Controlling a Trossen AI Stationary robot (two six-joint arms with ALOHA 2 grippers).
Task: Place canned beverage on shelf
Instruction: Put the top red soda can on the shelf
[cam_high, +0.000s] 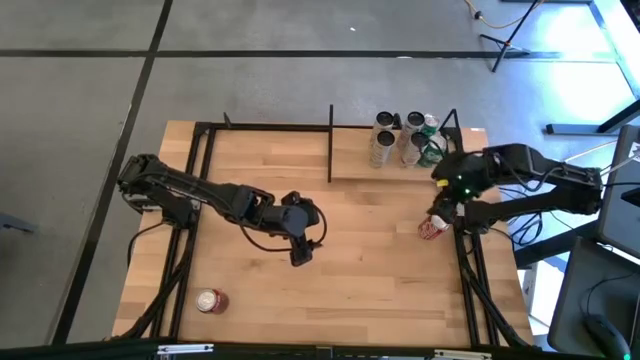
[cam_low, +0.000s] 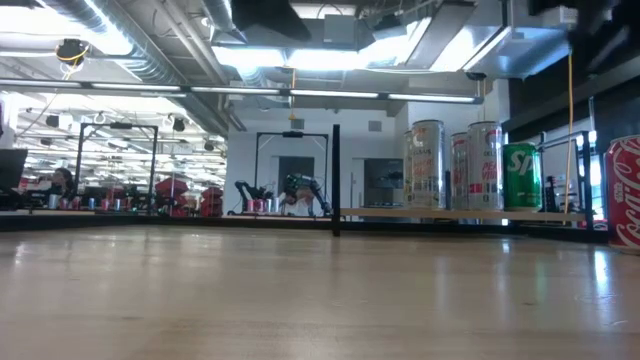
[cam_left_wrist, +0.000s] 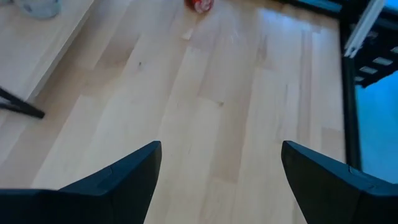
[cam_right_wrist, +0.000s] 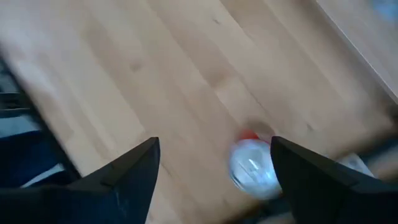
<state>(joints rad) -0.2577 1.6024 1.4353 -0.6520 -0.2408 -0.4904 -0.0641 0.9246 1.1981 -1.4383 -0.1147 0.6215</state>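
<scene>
A red can stands upright on the tabletop near the right edge; it also shows in the low view and, from above, in the right wrist view. My right gripper is open above it, and the can's top lies below, nearer one finger; I see no touch. The shelf at the far right carries four silver cans and a green can, all upright. My left gripper is open and empty over the table's middle.
A second red can stands near the table's front left. A black post marks the shelf's left end. Black frame rails run along the table's right side, close to the red can. Bare wood lies between the two grippers.
</scene>
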